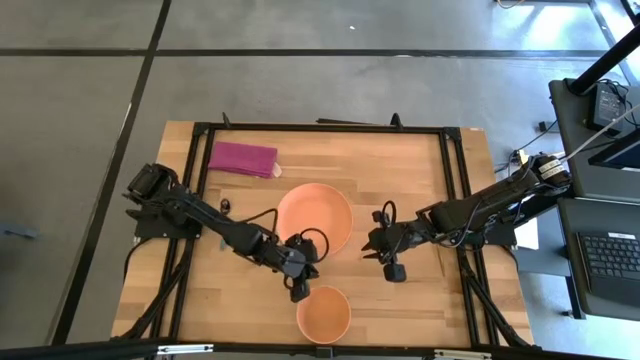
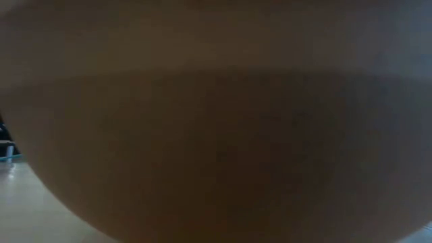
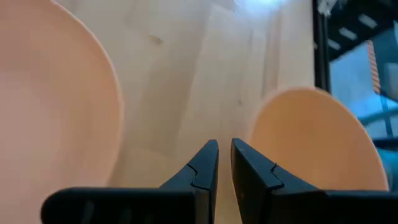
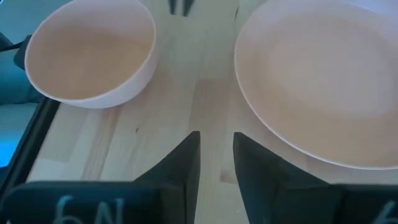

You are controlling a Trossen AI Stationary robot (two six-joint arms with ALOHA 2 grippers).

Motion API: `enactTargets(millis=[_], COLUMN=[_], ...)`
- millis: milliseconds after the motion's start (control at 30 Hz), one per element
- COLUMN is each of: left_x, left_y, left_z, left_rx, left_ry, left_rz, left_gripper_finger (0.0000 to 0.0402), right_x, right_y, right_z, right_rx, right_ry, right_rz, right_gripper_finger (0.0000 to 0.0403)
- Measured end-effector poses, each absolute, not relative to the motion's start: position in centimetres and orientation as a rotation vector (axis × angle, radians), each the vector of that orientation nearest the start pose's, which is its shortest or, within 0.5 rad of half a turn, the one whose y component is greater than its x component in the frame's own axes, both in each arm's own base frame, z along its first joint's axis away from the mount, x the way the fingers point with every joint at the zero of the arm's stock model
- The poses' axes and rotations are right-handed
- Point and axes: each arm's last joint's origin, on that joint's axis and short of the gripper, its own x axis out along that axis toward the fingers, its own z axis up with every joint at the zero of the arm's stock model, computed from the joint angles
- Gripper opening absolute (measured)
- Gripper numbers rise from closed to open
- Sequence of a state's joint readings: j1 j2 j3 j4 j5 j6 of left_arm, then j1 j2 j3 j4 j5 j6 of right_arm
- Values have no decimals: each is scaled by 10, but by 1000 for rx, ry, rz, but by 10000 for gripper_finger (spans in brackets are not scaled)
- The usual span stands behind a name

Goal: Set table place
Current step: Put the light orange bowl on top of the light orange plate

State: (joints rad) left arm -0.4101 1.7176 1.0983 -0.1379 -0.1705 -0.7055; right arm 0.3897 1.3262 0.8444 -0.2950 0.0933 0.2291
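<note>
A large orange plate (image 1: 314, 216) lies flat on the middle of the light-wood table (image 1: 420, 170). A smaller orange bowl (image 1: 323, 312) stands on its base near the front edge, and its wall fills the low view (image 2: 223, 135). My left gripper (image 1: 314, 270) hovers low between the plate (image 3: 56, 112) and the bowl (image 3: 311, 143); its fingers (image 3: 224, 158) are almost together and empty. My right gripper (image 1: 370, 250) is just right of the plate (image 4: 323, 81), facing the bowl (image 4: 93, 50); its fingers (image 4: 216, 146) are partly open and empty.
A folded magenta napkin (image 1: 243, 158) lies flat at the far left of the table. A black rail frame (image 1: 455, 200) edges the tabletop. Bare wood shows to the right of the bowl and at the far right. A desk with a laptop (image 1: 610, 260) stands beyond the right edge.
</note>
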Motion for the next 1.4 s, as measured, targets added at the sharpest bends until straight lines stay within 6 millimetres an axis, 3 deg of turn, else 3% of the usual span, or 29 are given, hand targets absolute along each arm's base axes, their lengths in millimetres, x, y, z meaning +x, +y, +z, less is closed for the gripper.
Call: enactTargets(millis=[333,633,767,933,1200,1400], left_x=[338,338,336,336,337,337], left_y=[-135,-143,-154,-163,-163,-163], left_z=[205,199,192,176,171,171], left_rx=[-526,-551,-552,-528,-521,-546], left_ry=[782,794,816,858,868,869], left_rz=[30,19,6,3,13,24], left_gripper_finger=[44,120,133,127,111,67], right_x=[251,251,251,251,251,251], right_y=[100,100,100,100,100,100], right_z=[232,232,231,231,232,232], right_rx=[28,28,26,26,27,28], right_ry=[783,783,783,783,777,777], right_rz=[193,193,193,191,192,192], right_gripper_finger=[97,97,97,97,97,97])
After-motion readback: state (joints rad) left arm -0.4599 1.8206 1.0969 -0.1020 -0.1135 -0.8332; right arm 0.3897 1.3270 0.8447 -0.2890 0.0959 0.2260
